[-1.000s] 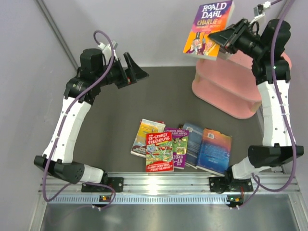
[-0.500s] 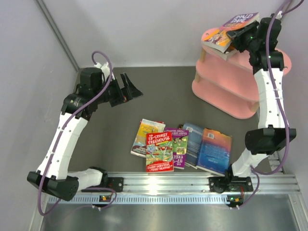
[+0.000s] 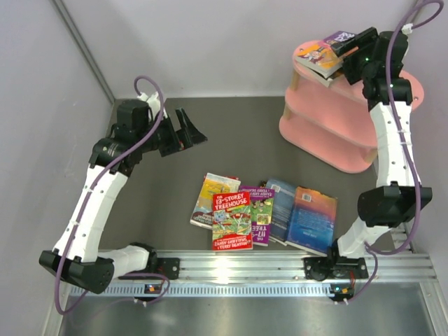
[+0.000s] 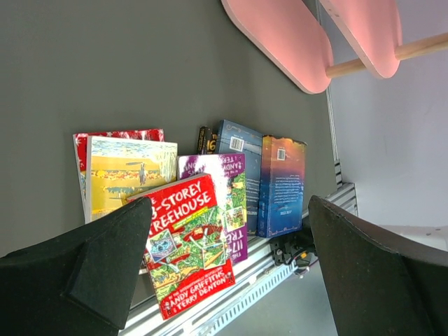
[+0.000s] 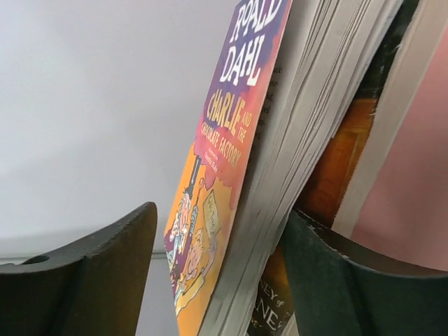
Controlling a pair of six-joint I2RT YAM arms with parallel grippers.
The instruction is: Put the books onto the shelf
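The purple Roald Dahl book (image 3: 327, 50) lies on top of a brown-orange book (image 5: 346, 150) on the top board of the pink shelf (image 3: 414, 89). My right gripper (image 3: 343, 50) straddles its near edge. In the right wrist view the Roald Dahl book (image 5: 238, 105) sits between the jaws of the right gripper (image 5: 220, 213), with a gap at the left finger, so the gripper is open. More books lie on the mat: red Treehouse (image 3: 232, 220), yellow (image 3: 213, 198), purple (image 3: 260, 210) and two blue ones (image 3: 311, 218). My left gripper (image 3: 190, 129) hangs open and empty above the mat.
The shelf's lower boards (image 4: 280, 38) stand at the back right of the dark mat (image 3: 231, 147). A metal rail (image 3: 238, 266) with both arm bases runs along the near edge. Grey walls close in the left and back sides.
My right arm carried the Roald Dahl book from mid-air down onto the shelf's top board, and its jaws have spread apart. The left arm lowered slightly, then stayed still.
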